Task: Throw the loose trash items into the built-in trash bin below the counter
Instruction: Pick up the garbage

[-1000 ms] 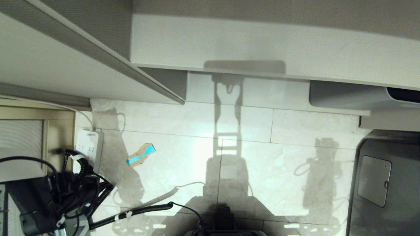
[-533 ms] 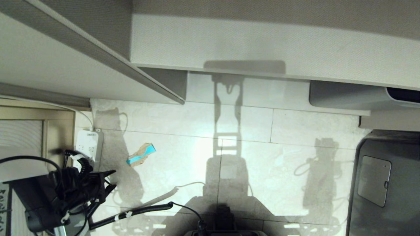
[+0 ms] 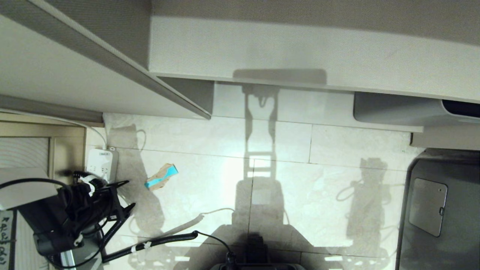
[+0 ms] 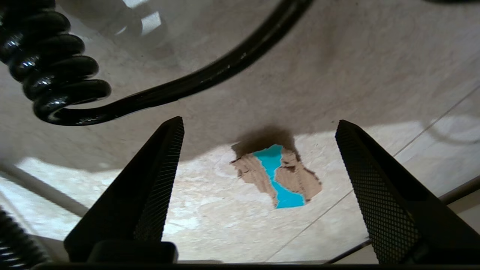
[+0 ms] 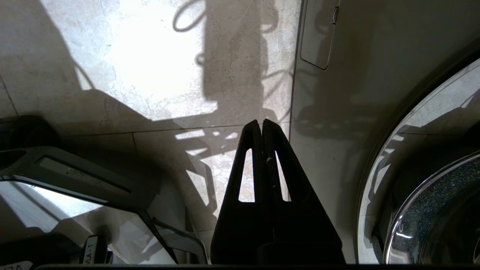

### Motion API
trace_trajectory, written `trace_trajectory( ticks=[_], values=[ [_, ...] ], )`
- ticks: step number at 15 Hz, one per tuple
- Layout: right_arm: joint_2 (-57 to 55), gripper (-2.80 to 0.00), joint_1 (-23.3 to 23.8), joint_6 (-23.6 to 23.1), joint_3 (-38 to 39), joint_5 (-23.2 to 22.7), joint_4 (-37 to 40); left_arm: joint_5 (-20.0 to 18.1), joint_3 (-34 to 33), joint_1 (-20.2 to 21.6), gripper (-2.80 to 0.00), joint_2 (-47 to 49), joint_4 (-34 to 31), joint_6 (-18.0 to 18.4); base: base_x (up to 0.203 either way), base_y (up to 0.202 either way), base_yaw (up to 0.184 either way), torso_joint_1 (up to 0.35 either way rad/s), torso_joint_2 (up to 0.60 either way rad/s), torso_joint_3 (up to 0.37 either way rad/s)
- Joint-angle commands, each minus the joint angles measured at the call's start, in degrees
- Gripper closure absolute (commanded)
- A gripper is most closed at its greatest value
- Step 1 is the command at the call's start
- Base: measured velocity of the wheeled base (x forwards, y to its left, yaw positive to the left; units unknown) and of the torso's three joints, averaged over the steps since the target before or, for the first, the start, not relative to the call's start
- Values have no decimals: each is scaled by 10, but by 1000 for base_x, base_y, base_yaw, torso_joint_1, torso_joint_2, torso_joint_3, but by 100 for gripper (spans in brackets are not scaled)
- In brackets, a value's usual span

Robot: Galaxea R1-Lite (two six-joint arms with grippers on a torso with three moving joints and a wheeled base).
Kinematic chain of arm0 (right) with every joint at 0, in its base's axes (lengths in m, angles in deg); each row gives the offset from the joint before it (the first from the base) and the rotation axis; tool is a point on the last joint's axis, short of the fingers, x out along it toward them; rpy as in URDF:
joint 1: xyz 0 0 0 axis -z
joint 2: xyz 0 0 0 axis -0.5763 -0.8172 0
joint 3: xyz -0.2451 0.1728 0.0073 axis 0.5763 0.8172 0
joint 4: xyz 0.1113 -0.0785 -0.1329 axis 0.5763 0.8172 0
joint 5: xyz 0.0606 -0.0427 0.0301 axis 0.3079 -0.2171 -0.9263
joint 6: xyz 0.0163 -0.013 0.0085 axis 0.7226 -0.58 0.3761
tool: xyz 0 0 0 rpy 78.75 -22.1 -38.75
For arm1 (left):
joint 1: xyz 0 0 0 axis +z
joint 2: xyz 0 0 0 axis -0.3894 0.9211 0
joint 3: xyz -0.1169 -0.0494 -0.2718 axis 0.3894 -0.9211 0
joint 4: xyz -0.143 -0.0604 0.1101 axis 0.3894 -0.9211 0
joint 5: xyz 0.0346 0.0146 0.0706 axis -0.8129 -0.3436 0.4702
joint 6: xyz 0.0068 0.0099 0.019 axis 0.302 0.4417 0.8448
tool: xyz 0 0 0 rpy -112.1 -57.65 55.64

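One loose trash item, a torn brown cardboard scrap (image 3: 161, 176) with a teal-blue stripe, lies flat on the pale floor tiles at the left. In the left wrist view the scrap (image 4: 277, 176) sits on the floor ahead of and between the spread fingers. My left gripper (image 3: 126, 194) (image 4: 258, 123) hangs open and empty just short of the scrap, touching nothing. My right gripper (image 5: 261, 122) is shut and empty, parked over the floor at the right, outside the head view. The built-in trash bin and the counter are out of view.
A white power strip (image 3: 102, 163) lies on the floor just left of the scrap. A black corrugated cable (image 3: 150, 243) hangs above the floor near me. Beige cabinet fronts (image 3: 300, 48) stand ahead. A grey unit (image 3: 438, 210) stands at the right.
My left gripper has gone from shut to wide open, its wrist has rolled, and it has edged towards the scrap. The scrap and the right arm have not moved.
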Motion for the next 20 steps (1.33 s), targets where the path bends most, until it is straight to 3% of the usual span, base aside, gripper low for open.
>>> trace_trajectory(
  ticks=[1,5,20],
  values=[
    [-1,0,0,0,0,0,0,-1,8,-3,-280,8,4,-37,0,0,0,0,0,0],
    [-1,0,0,0,0,0,0,6,22,-22,-280,13,3,-89,0,0,0,7,1,1],
    [0,0,0,0,0,0,0,27,90,-72,-280,21,1,-142,0,0,0,0,0,0]
  ],
)
